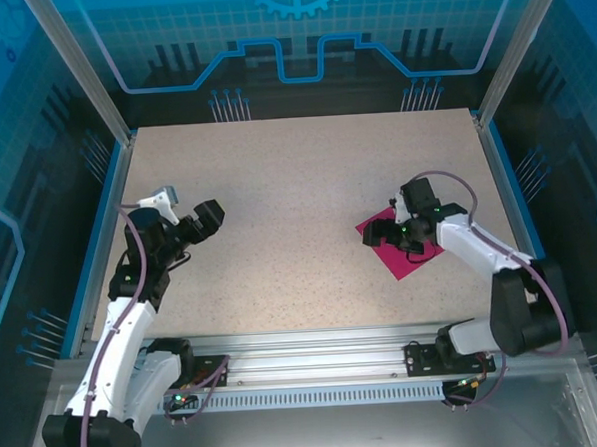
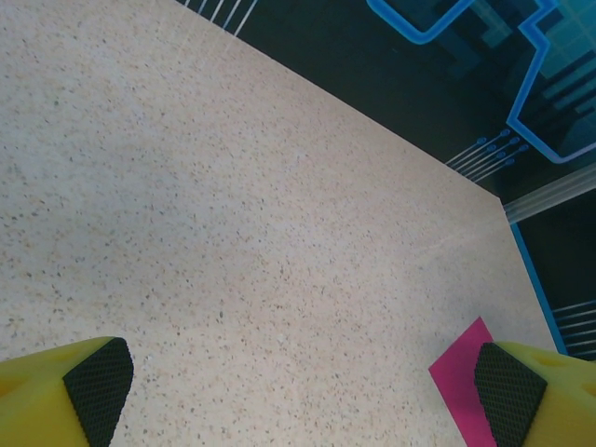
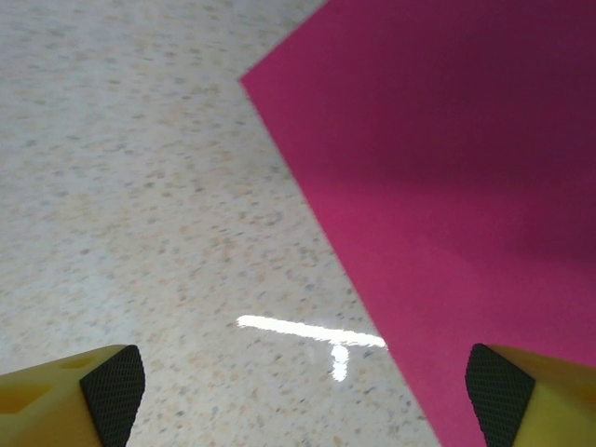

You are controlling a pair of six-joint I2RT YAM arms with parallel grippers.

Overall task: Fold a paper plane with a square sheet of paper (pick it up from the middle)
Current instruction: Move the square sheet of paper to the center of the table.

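Note:
The square sheet of paper [image 1: 412, 264] is magenta-pink and lies flat on the right side of the speckled table [image 1: 296, 184], turned like a diamond. My right gripper [image 1: 396, 240] hovers low over the sheet's left part, open. In the right wrist view the sheet of paper [image 3: 447, 186] covers the right half; the gripper [image 3: 305, 396] straddles its left edge, one fingertip [image 3: 498, 391] over paper, the other over bare table. My left gripper [image 1: 203, 220] is far to the left, open and empty. A corner of the sheet [image 2: 461, 382] shows beside its right fingertip [image 2: 507, 396] in the left wrist view.
Blue-rimmed walls close in the table on the left, right and back. A metal rail [image 1: 305, 348] with both arm bases runs along the near edge. A bright light reflection [image 3: 312, 331] lies on the table between the right fingers.

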